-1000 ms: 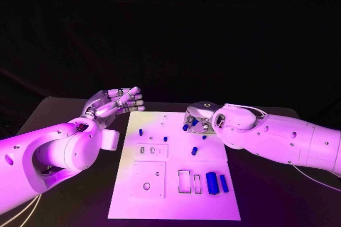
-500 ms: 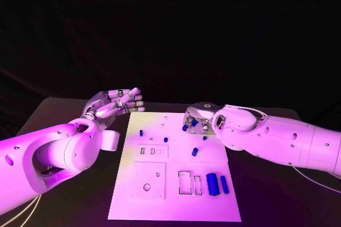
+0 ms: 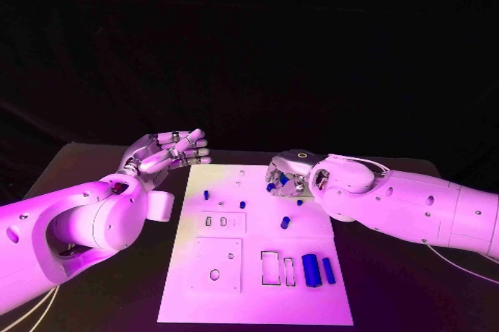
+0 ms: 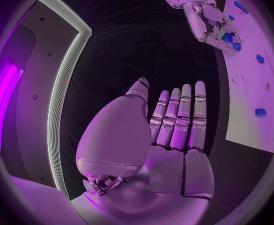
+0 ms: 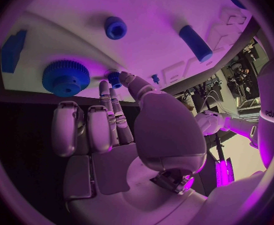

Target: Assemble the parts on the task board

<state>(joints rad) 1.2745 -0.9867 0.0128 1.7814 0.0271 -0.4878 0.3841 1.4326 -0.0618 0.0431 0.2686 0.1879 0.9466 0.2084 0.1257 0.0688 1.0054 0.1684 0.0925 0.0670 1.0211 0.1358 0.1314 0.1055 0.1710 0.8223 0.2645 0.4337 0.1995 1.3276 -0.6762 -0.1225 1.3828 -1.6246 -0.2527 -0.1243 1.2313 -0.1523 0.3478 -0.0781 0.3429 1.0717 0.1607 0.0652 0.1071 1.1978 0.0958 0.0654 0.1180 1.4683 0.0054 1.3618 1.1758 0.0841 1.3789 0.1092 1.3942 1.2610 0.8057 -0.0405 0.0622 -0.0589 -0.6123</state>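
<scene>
A: Where is the right hand (image 3: 289, 175)?

B: Low over the far right corner of the task board (image 3: 260, 303); in the right wrist view its thumb and a finger meet on a small blue peg (image 5: 114, 78), so it pinches that part; other fingers are curled beside it.

A: What sits close to that hand?

B: A blue gear (image 5: 66, 77) lies flat on the board just beside the fingertips; a blue block (image 5: 12, 50) lies past the gear; ahead of the fingertips stand a short round blue part (image 5: 116, 27) and a longer blue cylinder (image 5: 195, 43), both apart from the hand.

A: And the left hand (image 3: 166, 153)?

B: It hovers off the board's far left corner, palm facing sideways, fingers straight and side by side, thumb apart, holding nothing; the left wrist view shows the same flat palm (image 4: 174, 135).

A: Anything nearer the robot than both hands?

B: Two blue cylinders (image 3: 318, 268) lie side by side at the board's near right, next to some rectangular slots (image 3: 277, 267); a small blue peg (image 3: 284, 221) stands between them and the right hand.
</scene>
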